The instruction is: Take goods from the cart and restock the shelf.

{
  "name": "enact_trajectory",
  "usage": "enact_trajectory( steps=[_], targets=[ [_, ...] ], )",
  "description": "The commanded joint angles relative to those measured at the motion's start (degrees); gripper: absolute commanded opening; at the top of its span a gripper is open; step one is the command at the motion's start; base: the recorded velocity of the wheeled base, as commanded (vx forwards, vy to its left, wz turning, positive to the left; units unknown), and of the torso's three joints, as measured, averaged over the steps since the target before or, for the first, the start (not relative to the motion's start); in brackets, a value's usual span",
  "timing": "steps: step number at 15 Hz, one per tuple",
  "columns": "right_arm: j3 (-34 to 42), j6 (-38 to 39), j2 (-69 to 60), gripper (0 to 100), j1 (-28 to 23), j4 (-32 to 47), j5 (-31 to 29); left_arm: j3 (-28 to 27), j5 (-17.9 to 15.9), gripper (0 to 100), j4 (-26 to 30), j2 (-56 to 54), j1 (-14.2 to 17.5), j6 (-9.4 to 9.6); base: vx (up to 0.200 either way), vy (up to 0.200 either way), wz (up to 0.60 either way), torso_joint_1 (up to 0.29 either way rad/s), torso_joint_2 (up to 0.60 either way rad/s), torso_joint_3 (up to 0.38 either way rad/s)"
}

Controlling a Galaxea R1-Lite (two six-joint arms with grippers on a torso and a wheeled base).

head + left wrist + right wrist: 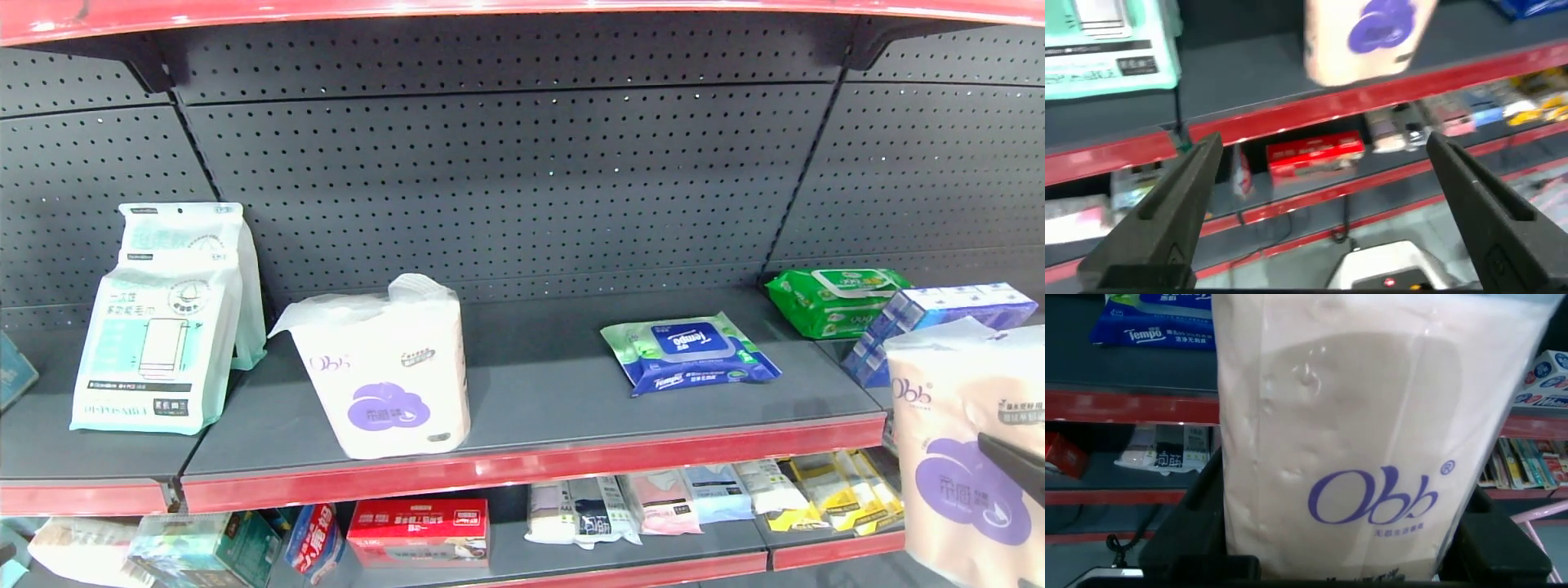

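Held pack: your tissue-roll pack [963, 457] is wrapped in cream plastic with a purple emblem, held up before the right end of the shelf [531, 469].
Right gripper [1351, 547]: fingers clamp the pack's sides.
Left gripper [1323, 220]: fingers spread wide.
Roll packs: two, yours and the shelved roll pack [392, 384].
Wipes: one blue wipes pack [690, 353], one green wipes pack [833, 300].

Head view: faces shelf [531, 384] head-on, tilted slightly down, middling range; board spans mid-frame. Left wrist view: nearer, looks at shelf front between spread fingers of left gripper [1323, 143]; shares standing roll pack [392, 376] [1368, 37], red box [418, 531] [1315, 155]. Right wrist view: tight against held roll pack [1364, 441] [963, 441], lower right in head frame; shares blue wipes pack [690, 353] [1151, 322].
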Motion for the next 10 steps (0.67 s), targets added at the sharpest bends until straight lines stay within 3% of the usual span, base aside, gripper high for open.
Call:
enact_trajectory(
  steps=[1,4,6,10],
  targets=[
    [-0.61,0.03,1.66,0,0.20,-0.08,0.04,1.00,0.36,100,-0.21,0.53,0.02,0.30,0.000,0.000,0.00,0.000,0.00,0.000],
    [-0.08,0.47,1.13,0,0.03,-0.08,0.04,1.35,0.98,100,-1.79,1.06,0.29,0.03,0.000,0.000,0.00,0.000,0.00,0.000],
    [0.10,1.00,-1.42,0,0.03,0.00,0.22,1.35,3.26,100,-3.11,1.85,0.46,0.03,0.000,0.000,0.00,0.000,0.00,0.000],
    [2.47,0.82,-6.87,0,0.73,0.09,1.01,1.00,3.35,100,-3.37,0.80,0.46,-0.05,0.000,0.000,0.00,0.000,0.00,0.000]
  ],
)
